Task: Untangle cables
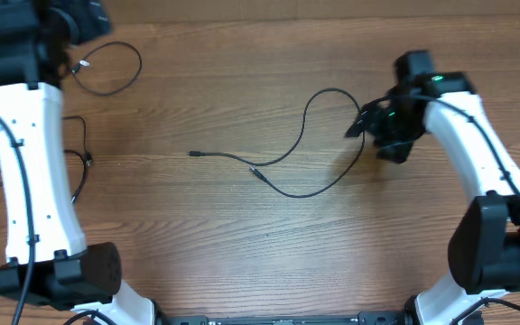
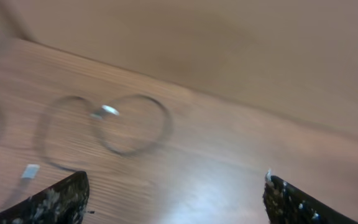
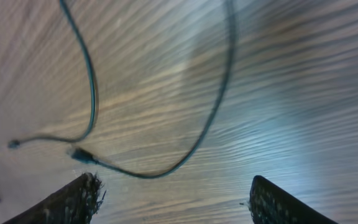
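One cable loops back on itself at centre; more lie far left. Right gripper point(image 3: 174, 180) and left gripper point(image 2: 176, 180) gape wide, empty (right is nearer): pinch one plug end point(image 1: 194, 153), draw outward slowly.

Left gripper point(image 2: 176, 198), right gripper point(image 3: 174, 198) both spread wide.

— Where do the cables lie?
— I see the first cable point(image 1: 307, 110), thin and black, snaking from its plug point(image 1: 193, 153) up into an arch. The same cable point(image 1: 301, 193) sags back below, its other end just beside its own line. The second cable point(image 1: 139, 65) lies looped, far left.
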